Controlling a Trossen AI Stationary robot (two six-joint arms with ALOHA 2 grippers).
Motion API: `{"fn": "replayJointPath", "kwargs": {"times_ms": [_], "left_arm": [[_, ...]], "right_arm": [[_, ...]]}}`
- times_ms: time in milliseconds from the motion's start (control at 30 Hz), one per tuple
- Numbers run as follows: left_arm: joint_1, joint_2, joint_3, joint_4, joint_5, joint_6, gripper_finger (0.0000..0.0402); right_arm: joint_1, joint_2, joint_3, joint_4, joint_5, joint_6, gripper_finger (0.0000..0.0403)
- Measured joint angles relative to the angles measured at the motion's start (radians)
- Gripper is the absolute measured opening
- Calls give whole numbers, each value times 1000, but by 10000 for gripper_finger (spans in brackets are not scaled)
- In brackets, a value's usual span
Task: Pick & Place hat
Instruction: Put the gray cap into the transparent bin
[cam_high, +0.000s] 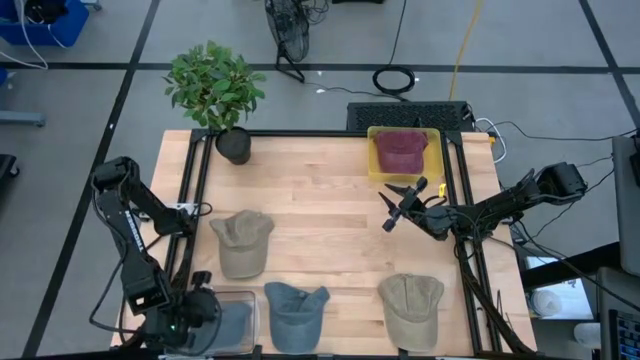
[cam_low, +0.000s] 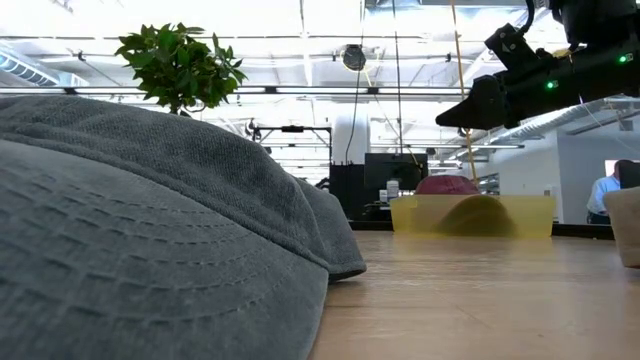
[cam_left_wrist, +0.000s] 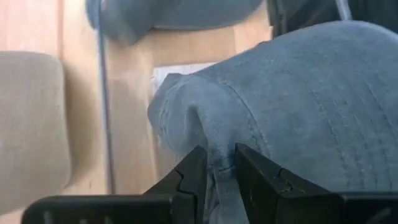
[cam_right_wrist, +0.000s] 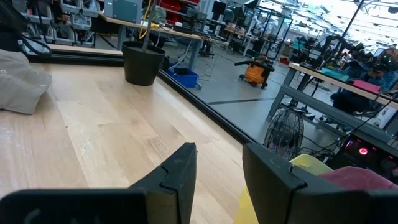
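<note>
A grey-blue hat (cam_high: 232, 325) lies in a clear tray at the table's near left corner; my left gripper (cam_left_wrist: 221, 157) is shut on it. It fills much of the right half of the left wrist view (cam_left_wrist: 311, 106). A second grey-blue hat (cam_high: 297, 312) and two tan hats (cam_high: 243, 243) (cam_high: 412, 308) lie flat on the wood. A maroon hat (cam_high: 400, 150) sits in a yellow bin (cam_high: 372, 172) at the far right. My right gripper (cam_high: 400, 205) hangs open above the table just near of that bin, touching nothing; in the right wrist view (cam_right_wrist: 219, 163) it shows empty. My left gripper pinches a raised fold of the grey-blue hat's cloth (cam_left_wrist: 219, 140) between its two fingers. The fold stands at the edge of the crown. The hat rests in the tray, and how many layers are in the pinch cannot be told.
A potted plant (cam_high: 232, 140) stands at the far left of the table. Black rails (cam_high: 455, 200) run along the table's left and right sides. Bare wood (cam_high: 320, 200) lies in the middle between the hats and the bin.
</note>
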Motion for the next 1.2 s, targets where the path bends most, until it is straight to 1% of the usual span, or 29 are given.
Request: {"fn": "replayJointPath", "kwargs": {"times_ms": [200, 267, 367, 467, 567, 633, 733, 833, 900, 1033, 1200], "left_arm": [[3, 0, 0, -23, 1, -34, 87], [11, 0, 0, -23, 11, -60, 97], [29, 0, 0, -24, 30, -79, 134], [49, 0, 0, -23, 34, -97, 184], [64, 0, 0, -1, 38, -83, 229], [78, 0, 0, 25, 91, -84, 251], [99, 0, 6, 65, 223, -99, 270], [121, 0, 30, 74, 336, -110, 274], [133, 0, 48, 74, 384, -123, 273], [151, 0, 82, 48, 435, -109, 260], [169, 0, 111, -65, 469, -78, 237]], "right_arm": [[0, 0, 0, 0, 0, 0, 121], [0, 0, 0, 0, 0, 0, 121], [0, 0, 0, 0, 0, -2, 121], [0, 0, 0, 0, 0, -23, 121], [0, 0, 0, 0, 0, -41, 121], [0, 0, 0, 0, 0, -55, 121], [0, 0, 0, 0, 0, -79, 121], [0, 0, 0, 4, 0, -96, 121], [0, 0, 0, 9, 0, -99, 121], [0, 0, 0, 9, 0, -96, 121], [0, 0, 0, 8, 0, -70, 121]]}}
